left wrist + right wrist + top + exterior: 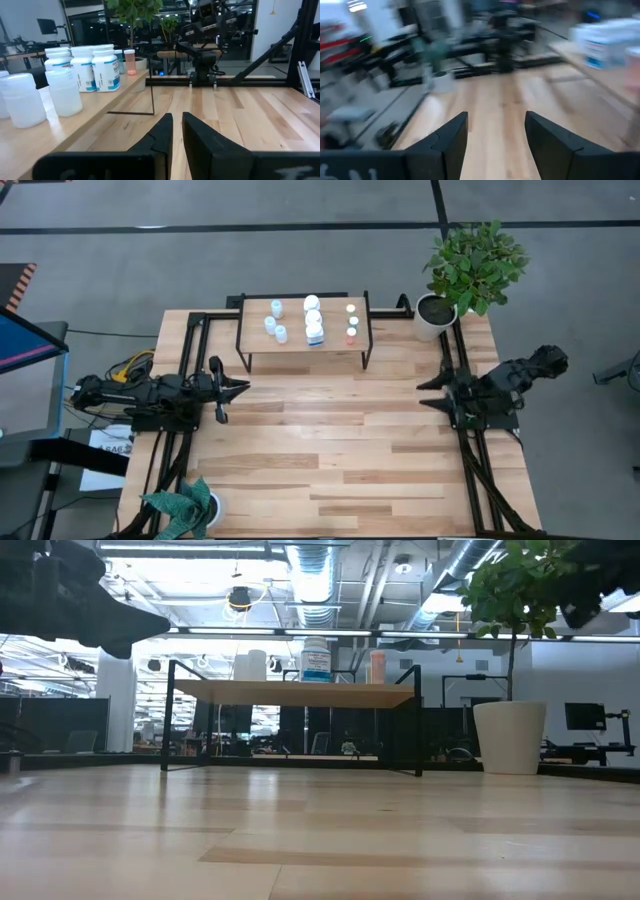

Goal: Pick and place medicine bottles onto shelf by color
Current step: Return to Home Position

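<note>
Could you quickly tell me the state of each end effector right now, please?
Left end effector: closed, empty, at the table's left side.
Right end effector: open, empty, at its right side.

Medicine bottles (313, 319) atop shelf (333, 326) on table (330, 450)

On the wooden table (330, 450), a leafy green plant (478, 262) in a white pot (434, 318) stands at two o'clock. A teal-leaved potted plant (183, 507) sits at seven o'clock.
</note>
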Robot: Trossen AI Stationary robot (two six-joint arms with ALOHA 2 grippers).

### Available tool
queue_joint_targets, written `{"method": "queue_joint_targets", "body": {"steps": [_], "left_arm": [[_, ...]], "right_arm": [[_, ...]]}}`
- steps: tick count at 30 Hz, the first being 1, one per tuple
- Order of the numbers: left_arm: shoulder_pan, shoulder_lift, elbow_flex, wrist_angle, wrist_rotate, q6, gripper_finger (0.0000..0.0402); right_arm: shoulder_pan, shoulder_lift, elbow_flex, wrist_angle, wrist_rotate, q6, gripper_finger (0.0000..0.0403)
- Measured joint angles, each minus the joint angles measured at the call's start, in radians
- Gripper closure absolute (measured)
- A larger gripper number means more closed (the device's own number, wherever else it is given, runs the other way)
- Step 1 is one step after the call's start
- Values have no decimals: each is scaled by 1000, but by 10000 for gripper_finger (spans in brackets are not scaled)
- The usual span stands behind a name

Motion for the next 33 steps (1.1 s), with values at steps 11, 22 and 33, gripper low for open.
{"method": "queue_joint_targets", "body": {"steps": [11,22,33], "left_arm": [[0,0,0,0,0,0,370],[0,0,0,-1,0,0,370],[0,0,0,-1,1,0,370]], "right_arm": [[-2,-94,-204,203,-190,-192,184],[-4,-94,-260,207,-203,-262,184],[-4,-95,-327,284,-202,-258,184]]}}
